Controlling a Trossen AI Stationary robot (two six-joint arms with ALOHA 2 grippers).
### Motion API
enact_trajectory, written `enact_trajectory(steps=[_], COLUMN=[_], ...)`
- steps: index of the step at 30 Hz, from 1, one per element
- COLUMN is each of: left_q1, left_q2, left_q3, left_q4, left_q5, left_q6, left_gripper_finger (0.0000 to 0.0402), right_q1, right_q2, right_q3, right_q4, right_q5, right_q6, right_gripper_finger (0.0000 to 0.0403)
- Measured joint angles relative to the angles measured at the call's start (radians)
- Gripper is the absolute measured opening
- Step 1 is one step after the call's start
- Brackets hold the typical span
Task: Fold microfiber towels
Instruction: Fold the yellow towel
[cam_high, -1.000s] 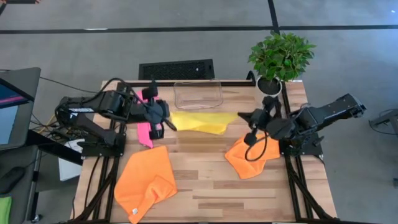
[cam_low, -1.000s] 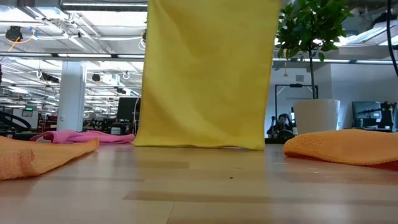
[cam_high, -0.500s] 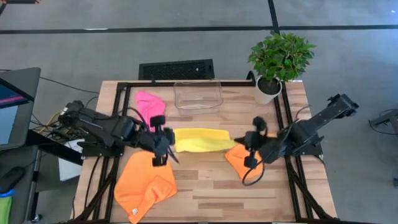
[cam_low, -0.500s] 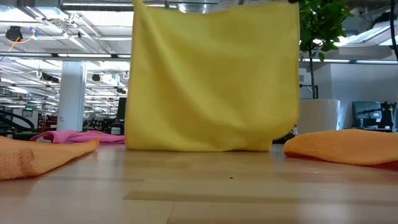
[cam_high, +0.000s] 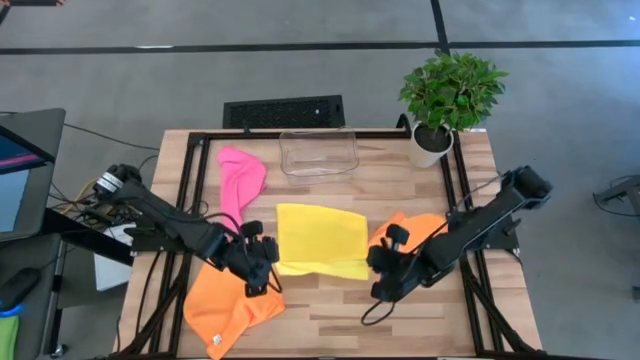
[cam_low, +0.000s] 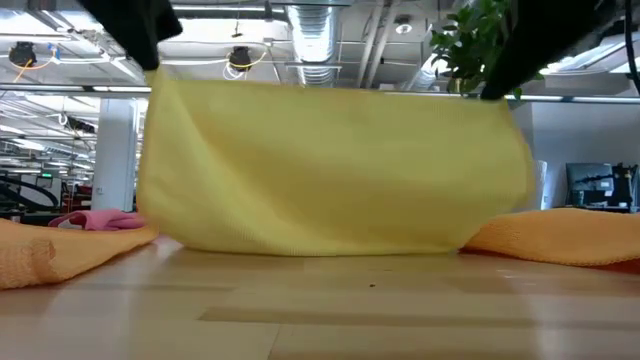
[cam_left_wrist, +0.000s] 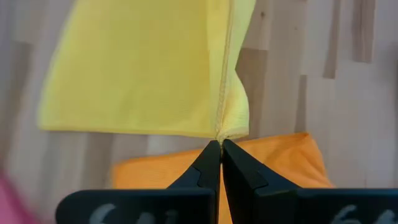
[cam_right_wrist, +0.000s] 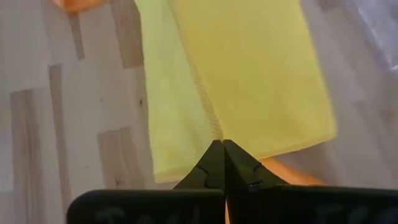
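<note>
While I hold both arms low over the bench (cam_high: 330, 310), this is what I read off my screens:

Left pincer (cam_high: 262, 270): closed tight on one front corner of the yellow towel (cam_high: 322, 240); in my left wrist view the fingertips (cam_left_wrist: 211, 157) meet on the hem, with the orange towel (cam_left_wrist: 273, 158) below them.

Right pincer (cam_high: 378, 272): closed on the other front corner of the yellow towel; in my right wrist view the fingertips (cam_right_wrist: 217, 155) are pressed together on the cloth (cam_right_wrist: 249, 74).

Yellow towel: stretched between my two pincers in front of the bin (cam_high: 319, 152), near the middle of the bench. From the low view it (cam_low: 335, 165) hangs as a wide sheet from a raised top edge, its bottom edge on the wood.

Pink towel (cam_high: 241, 180): crumpled on the bench just left of the bin, apart from the yellow one.

Orange towel, left (cam_high: 228, 300): lies at the front of the bench, far from the bin, with my left pincer above its back edge.

Orange towel, right (cam_high: 415, 228): lies in front of the plant (cam_high: 448, 95) and right of the yellow towel, partly hidden under my right arm.

Bin: clear, at the back edge of the bench, nothing visible in it.

Plant: in a white pot, just right of the bin.
</note>
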Motion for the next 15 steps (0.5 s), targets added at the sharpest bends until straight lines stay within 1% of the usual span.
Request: enact_trajectory(steps=[6,10,11,15], left_q1=[-0.015,-0.019,-0.019,-0.005], left_q2=[0.000,0.000,0.001,0.002], left_q3=[-0.103,-0.154,-0.162,-0.189], left_q4=[0.096,0.131,0.131,0.127], left_q5=[0.025,0.024,0.019,-0.056], left_q6=[-0.087,-0.100,-0.109,-0.138], left_gripper_finger=[0.0000,0.0000,0.0000,0.0000], right_q1=[-0.017,-0.034,-0.039,-0.066], right_q2=[0.097,0.133,0.132,0.127], right_q3=[0.000,-0.001,-0.002,-0.001], right_q4=[0.093,0.110,0.101,0.071], right_q5=[-0.056,-0.057,-0.050,0.008], right_q6=[0.040,0.058,0.068,0.087], right_gripper_finger=[0.0009,0.0010,0.0010,0.0010])
